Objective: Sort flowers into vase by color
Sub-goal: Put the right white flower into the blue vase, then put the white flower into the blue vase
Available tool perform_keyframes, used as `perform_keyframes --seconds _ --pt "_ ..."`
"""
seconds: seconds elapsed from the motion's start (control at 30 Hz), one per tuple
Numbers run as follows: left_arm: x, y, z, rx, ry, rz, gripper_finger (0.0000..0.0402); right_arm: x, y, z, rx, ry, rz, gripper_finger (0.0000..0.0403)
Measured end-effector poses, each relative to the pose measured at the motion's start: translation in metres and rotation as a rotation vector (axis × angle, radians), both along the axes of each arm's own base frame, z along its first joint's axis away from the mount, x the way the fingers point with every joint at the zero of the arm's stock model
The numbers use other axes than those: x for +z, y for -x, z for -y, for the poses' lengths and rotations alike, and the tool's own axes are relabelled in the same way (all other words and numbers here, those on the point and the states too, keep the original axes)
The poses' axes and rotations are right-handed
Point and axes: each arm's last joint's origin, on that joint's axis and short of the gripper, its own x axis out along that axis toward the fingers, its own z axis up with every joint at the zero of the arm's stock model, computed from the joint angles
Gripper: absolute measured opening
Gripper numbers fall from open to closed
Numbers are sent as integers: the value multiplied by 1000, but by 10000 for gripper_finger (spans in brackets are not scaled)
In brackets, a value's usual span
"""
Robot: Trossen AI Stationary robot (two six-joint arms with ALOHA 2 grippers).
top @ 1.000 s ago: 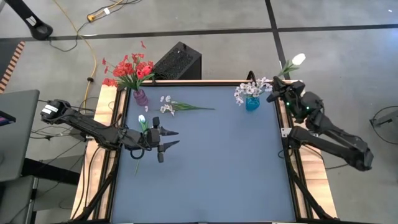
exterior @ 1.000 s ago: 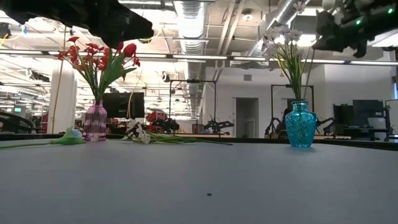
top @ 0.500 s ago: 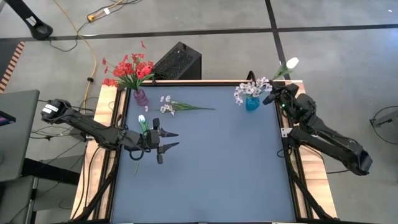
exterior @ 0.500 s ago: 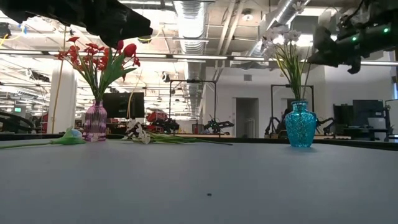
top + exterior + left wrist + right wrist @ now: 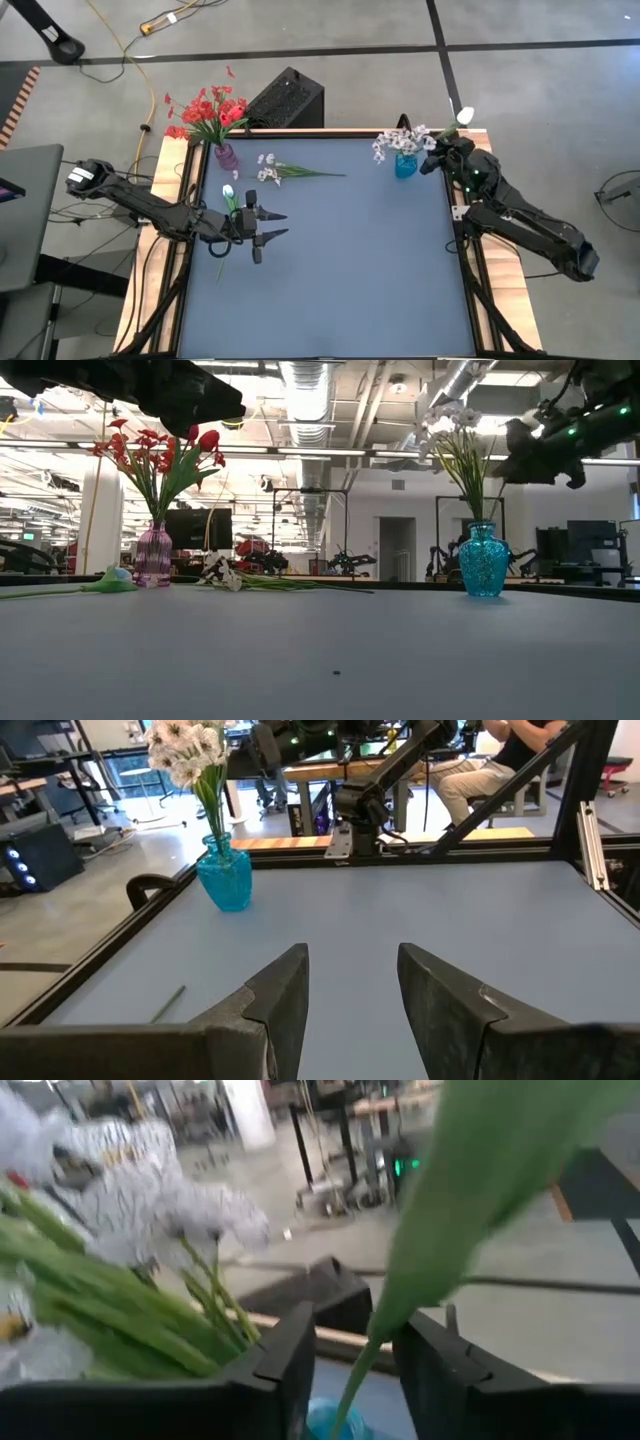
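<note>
Right fingers (image 5: 355, 1380) parted, a green stem (image 5: 440, 1250) with its broad leaf running between them, directly over the blue vase (image 5: 405, 165) at the upper right of the high frame. Cannot tell whether the pads actually touch the stem; from the gap, probably letting go. White tulip bloom (image 5: 465, 114) poking out just beyond the right gripper (image 5: 432, 162), past the worktop's far edge. White bunch (image 5: 455, 435) standing in that same vase, crowded close beside the fingers in the wrist view.

Left fingers (image 5: 345, 995) spread and holding nothing, hovering above the worktop (image 5: 340, 260) at centre left of the high frame. Directly beside the left gripper (image 5: 268, 226), a pale-bloomed stem (image 5: 229, 205) lying flat. Farther up, a white-flowered sprig (image 5: 275, 170) lying near the purple vase (image 5: 227, 156) with its red flowers (image 5: 205, 108) in the upper left.

Risks from here: tulip stem missing the narrow vase mouth if released off-centre, then sliding down outside or toppling off the far edge. Long stalk and top-heavy bloom likely to tip outward even if seated. Withdrawing fingers snagging the crowded white stems, dragging one out or rocking the vase. Pale stem at the left looking white-ish rather than red, so a mis-sort into the purple vase is possible.
</note>
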Motion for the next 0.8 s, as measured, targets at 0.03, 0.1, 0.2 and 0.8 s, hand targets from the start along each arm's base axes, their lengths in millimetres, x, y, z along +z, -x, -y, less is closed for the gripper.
perform_keyframes --seconds 0.03,0.1,0.2,0.8 --pt "0 0 0 0 0 0 145 1 1 -1 1 -18 -20 168" --pt "0 0 0 0 0 0 145 5 2 -3 7 -51 -58 180" --pt "0 0 0 0 0 0 145 13 4 -7 36 -90 -93 196" --pt "-3 0 2 -48 36 -27 145 51 2 -16 212 -421 -264 207"
